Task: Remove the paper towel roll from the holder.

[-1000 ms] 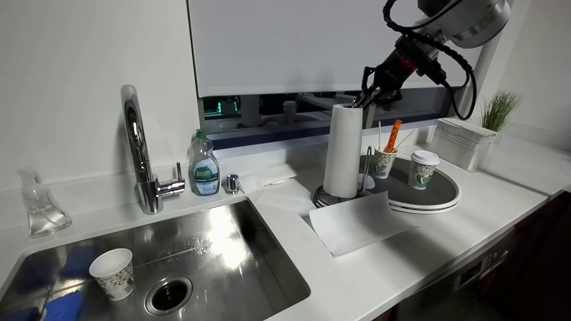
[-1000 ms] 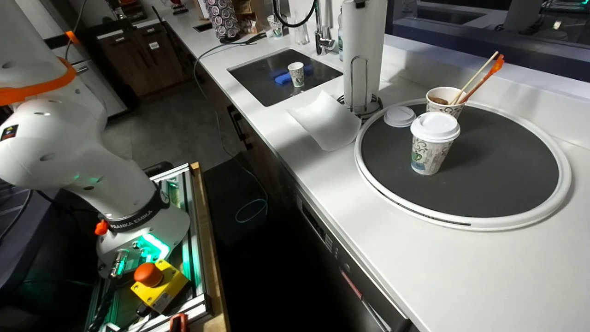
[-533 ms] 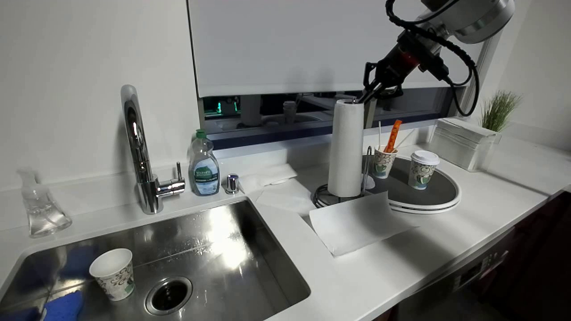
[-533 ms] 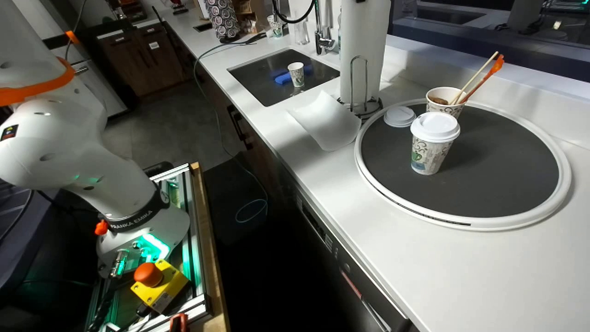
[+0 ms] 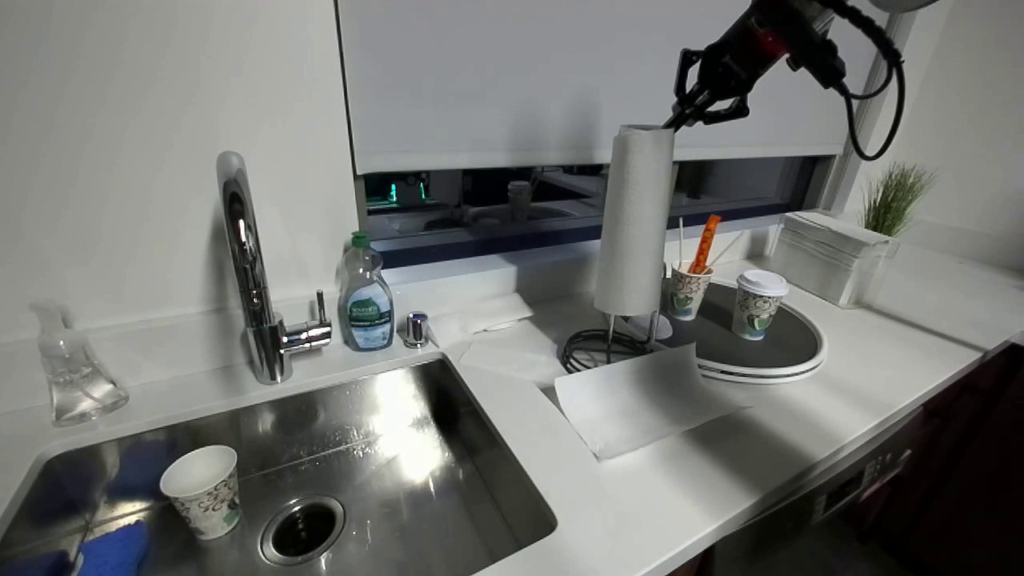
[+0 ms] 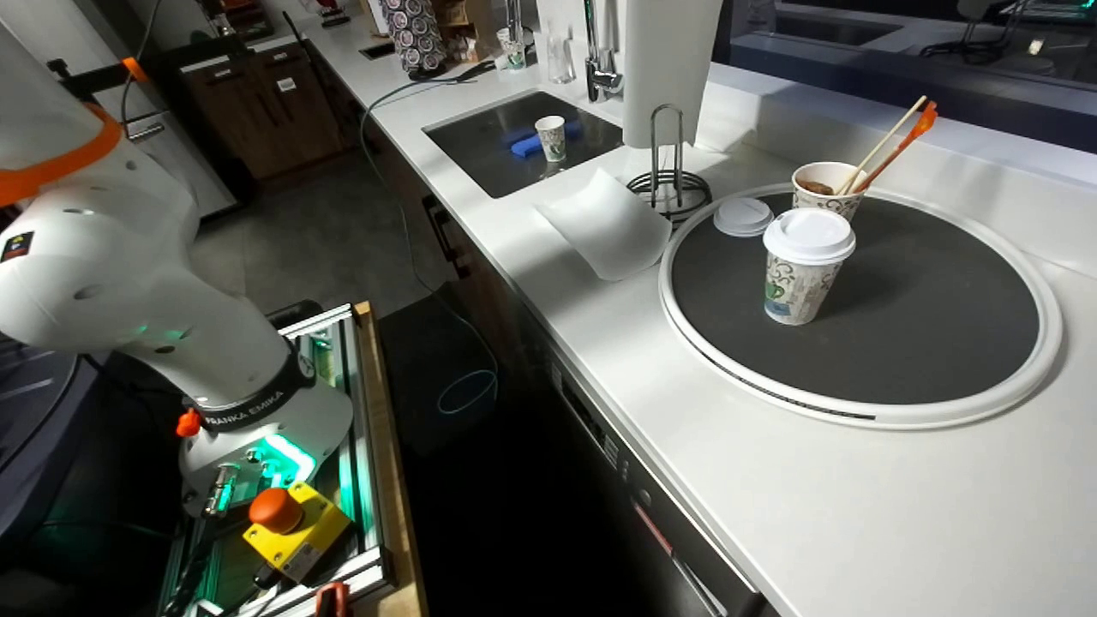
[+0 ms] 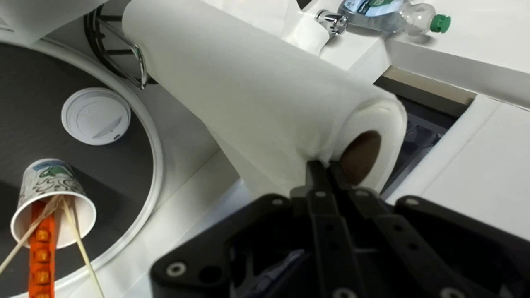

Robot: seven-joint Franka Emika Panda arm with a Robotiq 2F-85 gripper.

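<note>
The paper towel roll (image 5: 636, 224) is a tall white cylinder, raised above the ring base of the holder (image 5: 578, 352) and tilted slightly. It also shows in an exterior view (image 6: 670, 68) with its top out of frame. A slim rod shows between the roll's bottom and the base; its upper part is hidden. My gripper (image 5: 674, 122) is at the roll's top edge. In the wrist view, its fingertips (image 7: 325, 163) are shut on the roll's wall (image 7: 256, 91), beside the open brown core. The holder's dark rings and wire loop (image 7: 138, 62) show at the roll's far end.
A dark round turntable (image 6: 926, 343) beside the holder bears a lidded cup (image 6: 801, 278), a cup with stirrers (image 6: 827, 197) and a loose lid (image 6: 743, 216). A loose paper sheet (image 5: 640, 400) lies in front. The sink (image 5: 384, 472) and soap bottle (image 5: 368, 308) are nearby.
My gripper has moved up and a little right in an exterior view, lifting the roll clear of the base. The holder has stayed on the counter, and its rod now shows below the roll.
</note>
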